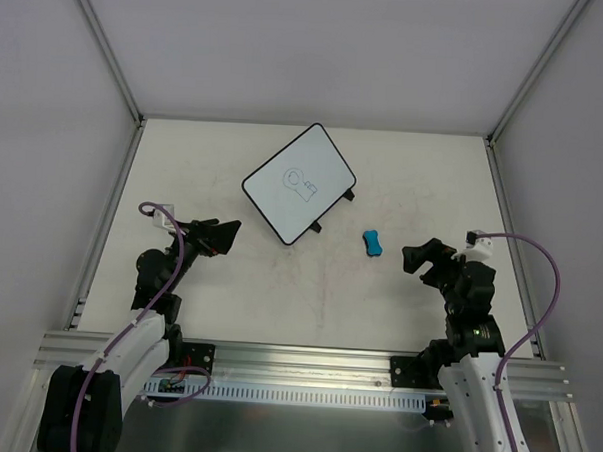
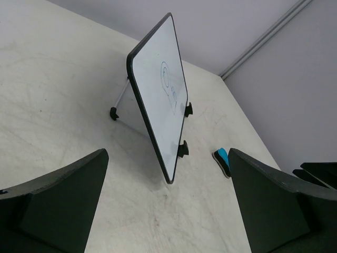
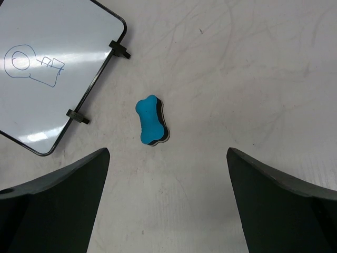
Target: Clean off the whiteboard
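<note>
The whiteboard [image 1: 298,183] lies tilted on the table at the centre back, with a blue pen doodle on it and two black tabs on its right edge. It also shows in the left wrist view [image 2: 160,92] and the right wrist view [image 3: 47,68]. The blue bone-shaped eraser [image 1: 372,243] lies on the table right of the board; it also shows in the right wrist view [image 3: 151,120] and the left wrist view [image 2: 222,160]. My left gripper [image 1: 219,236] is open and empty, left of the board's near corner. My right gripper [image 1: 427,259] is open and empty, right of the eraser.
The beige table [image 1: 404,180] is walled by grey panels on the left, back and right, with metal frame posts [image 1: 109,47] at the corners. A slotted aluminium rail [image 1: 305,366] runs along the near edge by the arm bases.
</note>
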You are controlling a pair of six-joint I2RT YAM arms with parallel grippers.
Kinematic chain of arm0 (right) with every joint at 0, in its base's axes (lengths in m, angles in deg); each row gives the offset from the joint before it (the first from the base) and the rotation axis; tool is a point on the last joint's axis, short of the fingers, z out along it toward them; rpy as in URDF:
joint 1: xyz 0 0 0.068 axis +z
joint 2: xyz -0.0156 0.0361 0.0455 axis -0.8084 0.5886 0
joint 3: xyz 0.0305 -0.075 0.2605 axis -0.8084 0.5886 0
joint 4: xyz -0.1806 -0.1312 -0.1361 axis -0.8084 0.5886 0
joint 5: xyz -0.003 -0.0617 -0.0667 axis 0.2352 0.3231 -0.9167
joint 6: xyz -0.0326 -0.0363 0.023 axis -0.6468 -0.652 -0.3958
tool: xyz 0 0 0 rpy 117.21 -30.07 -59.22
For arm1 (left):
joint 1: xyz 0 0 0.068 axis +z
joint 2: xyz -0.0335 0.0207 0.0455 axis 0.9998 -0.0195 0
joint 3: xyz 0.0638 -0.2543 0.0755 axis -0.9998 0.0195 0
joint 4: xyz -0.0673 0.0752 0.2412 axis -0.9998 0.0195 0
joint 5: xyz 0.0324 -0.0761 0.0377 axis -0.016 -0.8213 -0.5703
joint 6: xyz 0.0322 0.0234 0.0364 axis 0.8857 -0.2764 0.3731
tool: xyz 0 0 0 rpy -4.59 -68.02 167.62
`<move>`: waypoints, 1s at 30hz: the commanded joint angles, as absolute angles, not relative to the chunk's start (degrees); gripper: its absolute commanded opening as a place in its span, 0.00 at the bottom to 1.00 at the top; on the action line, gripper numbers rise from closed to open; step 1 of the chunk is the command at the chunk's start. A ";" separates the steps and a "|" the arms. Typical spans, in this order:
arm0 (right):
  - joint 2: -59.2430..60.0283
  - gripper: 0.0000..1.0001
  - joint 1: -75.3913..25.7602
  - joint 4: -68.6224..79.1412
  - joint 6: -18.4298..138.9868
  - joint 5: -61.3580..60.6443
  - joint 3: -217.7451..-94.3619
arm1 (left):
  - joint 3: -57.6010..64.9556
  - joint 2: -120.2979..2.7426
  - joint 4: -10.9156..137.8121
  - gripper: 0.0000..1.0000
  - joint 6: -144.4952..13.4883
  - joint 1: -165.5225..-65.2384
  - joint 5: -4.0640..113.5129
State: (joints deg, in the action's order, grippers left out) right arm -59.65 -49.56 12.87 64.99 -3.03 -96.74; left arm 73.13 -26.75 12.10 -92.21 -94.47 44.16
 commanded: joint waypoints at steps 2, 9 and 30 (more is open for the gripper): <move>-60.39 0.99 -49.37 10.73 64.01 -2.72 -97.29 | 75.49 -25.82 10.09 0.99 -91.28 -94.86 44.53; -57.59 0.99 -49.37 12.31 63.49 -3.34 -98.61 | 75.49 -25.82 10.01 0.99 -91.01 -95.21 44.53; -8.64 0.86 -34.52 41.93 51.09 -5.54 -144.75 | 75.49 -25.56 9.83 0.99 -90.66 -95.74 44.79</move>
